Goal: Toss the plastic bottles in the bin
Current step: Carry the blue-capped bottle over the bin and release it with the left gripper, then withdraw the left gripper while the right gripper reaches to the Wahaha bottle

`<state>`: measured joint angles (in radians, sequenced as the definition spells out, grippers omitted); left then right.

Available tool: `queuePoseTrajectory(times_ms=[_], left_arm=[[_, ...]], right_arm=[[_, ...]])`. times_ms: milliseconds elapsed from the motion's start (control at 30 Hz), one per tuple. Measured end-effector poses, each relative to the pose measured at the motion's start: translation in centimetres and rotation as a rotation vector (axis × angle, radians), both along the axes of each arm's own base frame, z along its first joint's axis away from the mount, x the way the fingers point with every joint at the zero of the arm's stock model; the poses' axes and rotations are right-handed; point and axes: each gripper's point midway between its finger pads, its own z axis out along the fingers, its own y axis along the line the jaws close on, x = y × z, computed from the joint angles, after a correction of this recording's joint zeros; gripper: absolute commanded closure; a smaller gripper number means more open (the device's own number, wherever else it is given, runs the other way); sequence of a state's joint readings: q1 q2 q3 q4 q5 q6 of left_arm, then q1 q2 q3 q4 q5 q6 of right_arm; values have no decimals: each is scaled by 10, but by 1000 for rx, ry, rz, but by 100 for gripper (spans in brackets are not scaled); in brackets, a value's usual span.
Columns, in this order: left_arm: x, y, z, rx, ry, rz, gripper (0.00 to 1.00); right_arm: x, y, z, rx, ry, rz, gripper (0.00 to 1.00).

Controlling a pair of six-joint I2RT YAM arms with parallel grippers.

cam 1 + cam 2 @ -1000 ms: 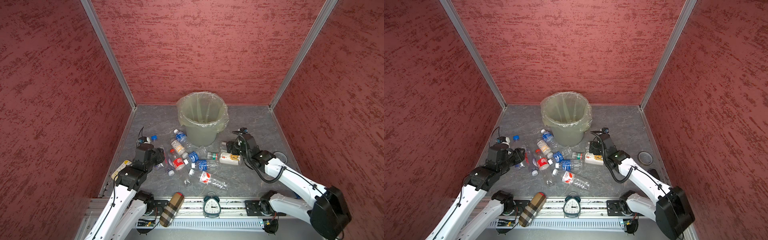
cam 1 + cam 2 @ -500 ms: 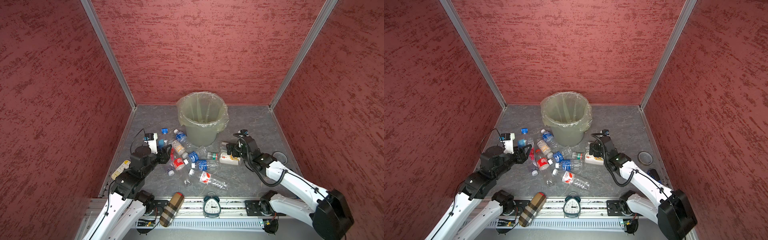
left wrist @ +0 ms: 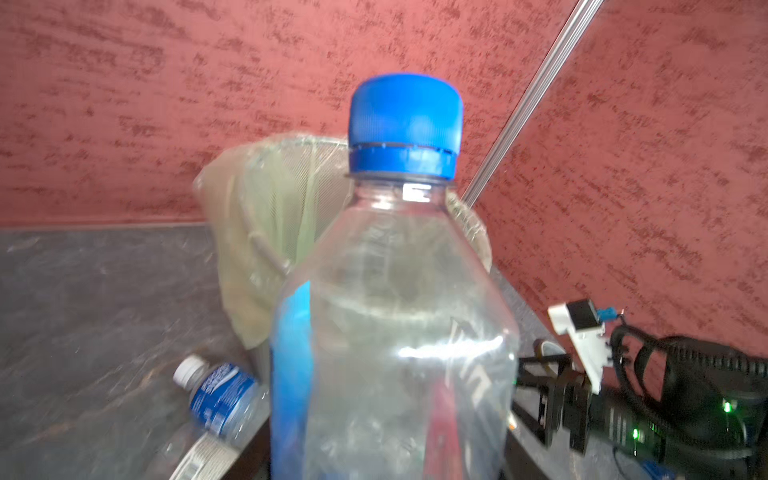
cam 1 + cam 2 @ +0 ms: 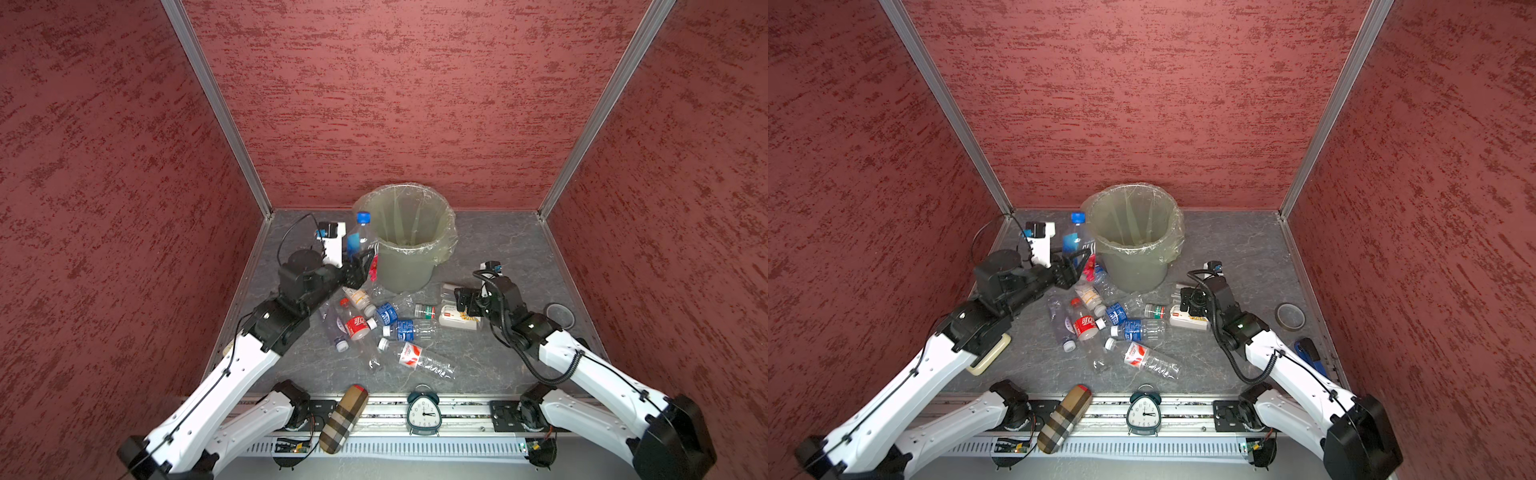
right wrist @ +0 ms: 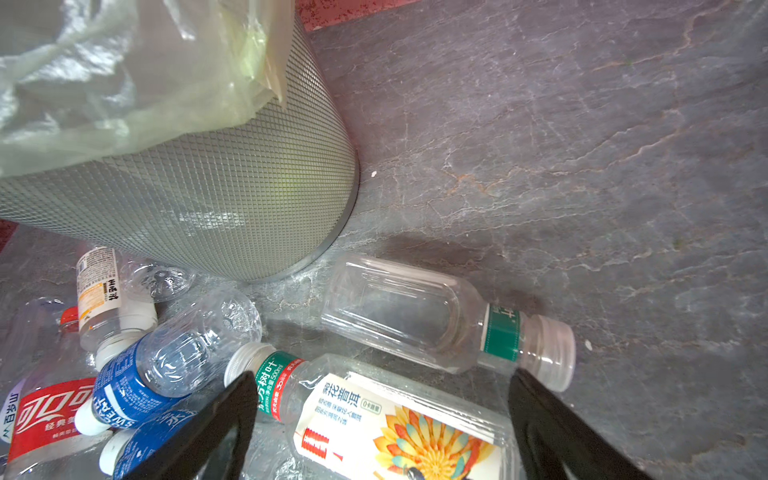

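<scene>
The left hand [image 4: 365, 262], pinching the blue-capped bottle [image 4: 357, 237] low on its body, has raised it upright from the table [image 4: 498, 249] to just beside the rim of the bin [image 4: 409, 266]. It is not yet over the opening. The right hand [image 4: 460, 300], spread wide, hovers over the yellow-labelled bottle [image 4: 457, 322].

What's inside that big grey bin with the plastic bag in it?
In both top views the bin shows only its yellowish bag liner; no bottle is visible inside. The near rim hides the near inner wall and part of the bottom.
</scene>
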<state>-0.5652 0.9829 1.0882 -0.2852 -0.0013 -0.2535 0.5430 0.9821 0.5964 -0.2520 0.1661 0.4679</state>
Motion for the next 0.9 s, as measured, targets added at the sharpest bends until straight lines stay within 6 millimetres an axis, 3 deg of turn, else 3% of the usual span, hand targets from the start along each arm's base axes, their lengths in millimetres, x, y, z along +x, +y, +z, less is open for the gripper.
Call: queuePoseTrajectory(times_ms=[67, 100, 133, 167, 267, 367, 500, 733, 900], left_arm=[[23, -16, 22, -2, -38, -5, 44], [38, -25, 37, -6, -66, -7, 31], [51, -32, 45, -2, -91, -8, 9], [65, -40, 55, -7, -105, -10, 0], [107, -50, 69, -20, -118, 10, 0], [132, -42, 60, -17, -102, 51, 0], [124, -29, 52, -14, -94, 69, 0], [82, -9, 101, -73, -201, 66, 0], [60, 4, 102, -81, -217, 73, 1]], right_arm=[[-1, 1, 1, 10, -2, 3, 6], [-1, 1, 2, 14, -3, 4, 6], [-2, 2, 3, 18, -4, 6, 6], [-2, 2, 3, 22, -4, 7, 6], [-3, 4, 5, 35, -5, 12, 5], [-5, 4, 9, 45, -11, 14, 5], [-8, 3, 14, 55, -22, 16, 5], [-10, 3, 9, 44, -2, 20, 4], [-13, 8, 0, 33, 32, 50, 4]])
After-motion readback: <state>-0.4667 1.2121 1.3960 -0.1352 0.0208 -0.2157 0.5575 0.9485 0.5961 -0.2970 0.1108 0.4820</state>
